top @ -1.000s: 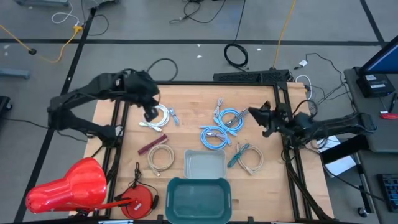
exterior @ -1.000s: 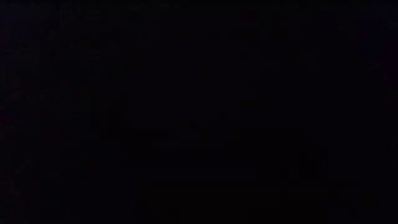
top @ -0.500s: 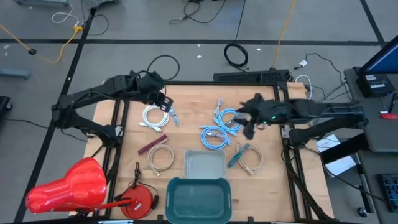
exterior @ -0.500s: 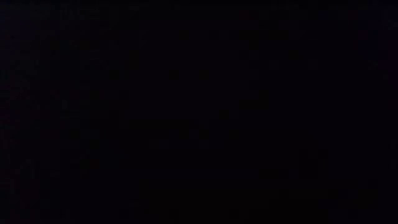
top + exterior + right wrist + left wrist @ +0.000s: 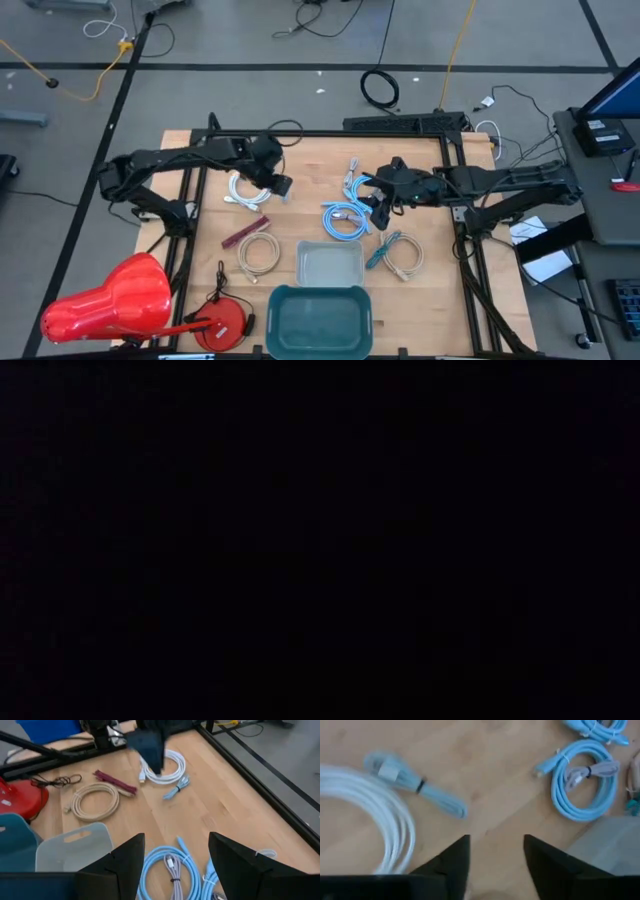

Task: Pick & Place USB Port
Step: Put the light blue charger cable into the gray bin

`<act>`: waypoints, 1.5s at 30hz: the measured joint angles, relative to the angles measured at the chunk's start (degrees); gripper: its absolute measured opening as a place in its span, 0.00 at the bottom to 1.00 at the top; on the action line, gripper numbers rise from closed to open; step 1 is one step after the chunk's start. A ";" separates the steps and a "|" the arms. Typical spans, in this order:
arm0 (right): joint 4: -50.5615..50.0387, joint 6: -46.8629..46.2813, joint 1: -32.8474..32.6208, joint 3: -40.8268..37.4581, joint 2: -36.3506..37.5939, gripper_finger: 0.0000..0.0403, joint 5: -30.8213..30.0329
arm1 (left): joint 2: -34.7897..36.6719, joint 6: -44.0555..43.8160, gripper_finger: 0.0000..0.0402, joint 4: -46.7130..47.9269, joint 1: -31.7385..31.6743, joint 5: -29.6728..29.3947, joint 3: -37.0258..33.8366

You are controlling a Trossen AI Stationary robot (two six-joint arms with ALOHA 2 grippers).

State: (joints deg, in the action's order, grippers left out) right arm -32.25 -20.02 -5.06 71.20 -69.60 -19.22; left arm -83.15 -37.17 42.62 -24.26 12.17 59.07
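Observation:
Several coiled cables lie flat on the wooden table (image 5: 300, 160); which of them is the USB port I cannot tell. My left gripper (image 5: 281, 186) (image 5: 495, 854) hovers open just right of a white coil (image 5: 248, 188) (image 5: 380, 815), beside a small pale-blue cable (image 5: 415, 787). My right gripper (image 5: 380, 207) (image 5: 175, 854) is open too, above the right side of the blue coils (image 5: 346, 219) (image 5: 170, 867). It touches nothing. A small grey-white cable lies farther back. The low view is black.
A clear tray (image 5: 330, 262) and a teal bin (image 5: 320, 315) stand at the near middle. A beige coil (image 5: 260, 255), a maroon cable (image 5: 243, 232) and a teal-and-beige cable (image 5: 395, 252) lie nearby. Red objects (image 5: 110, 300) sit near left. Black frame posts (image 5: 458, 190) flank the table.
My left gripper has gone toward the table's right edge, from over the white coil to its right side. My right gripper has travelled toward the table's left edge, from the right frame post to the blue coils. No cable has moved.

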 joint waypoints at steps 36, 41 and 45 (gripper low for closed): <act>6.04 -0.10 -1.84 0.04 0.46 0.52 0.07 | -14.06 -3.76 0.42 -7.02 -1.24 -4.05 0.04; 7.16 -0.10 -1.88 0.04 0.46 0.52 0.12 | -15.55 -3.45 0.42 -6.86 -1.40 -4.70 0.07; 7.85 -0.10 -1.86 0.04 0.46 0.52 1.53 | -18.99 -3.45 0.42 -7.06 -1.50 -3.45 0.07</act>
State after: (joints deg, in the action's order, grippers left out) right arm -24.40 -20.12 -6.92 71.24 -69.14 -17.69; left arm -102.14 -40.63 35.55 -25.76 8.71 59.14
